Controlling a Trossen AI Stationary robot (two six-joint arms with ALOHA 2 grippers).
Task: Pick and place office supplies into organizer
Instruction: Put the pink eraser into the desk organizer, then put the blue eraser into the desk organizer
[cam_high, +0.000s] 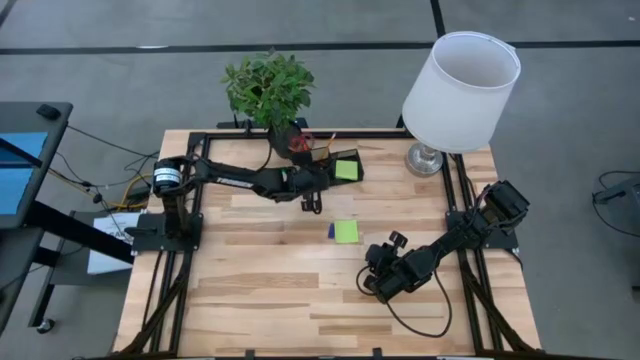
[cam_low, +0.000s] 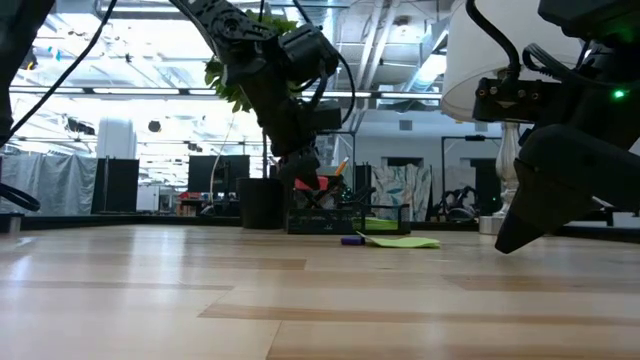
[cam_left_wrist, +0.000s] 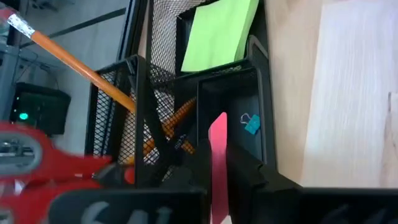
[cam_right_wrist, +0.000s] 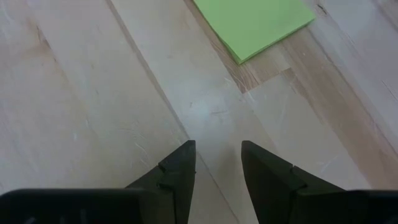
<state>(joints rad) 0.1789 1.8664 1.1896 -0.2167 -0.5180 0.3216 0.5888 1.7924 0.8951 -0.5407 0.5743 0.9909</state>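
A lime-green sticky pad (cam_high: 346, 231) lies on the pale wood-grain table (cam_high: 260, 300), a small blue piece (cam_high: 331, 231) at its nine o'clock. The black mesh organizer (cam_left_wrist: 186, 99) holds another lime-green pad (cam_left_wrist: 219, 34), orange pencils (cam_left_wrist: 81, 68), red-handled scissors (cam_left_wrist: 43, 165), a pink strip (cam_left_wrist: 218, 162), perhaps an eraser, and a tiny blue clip (cam_left_wrist: 251, 123).

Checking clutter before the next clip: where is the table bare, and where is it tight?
Bare: the front planks of the table and the left half, below the left gripper. Tight: the back edge, with plant, organizer and lamp, plus the sticky pad near the right gripper.
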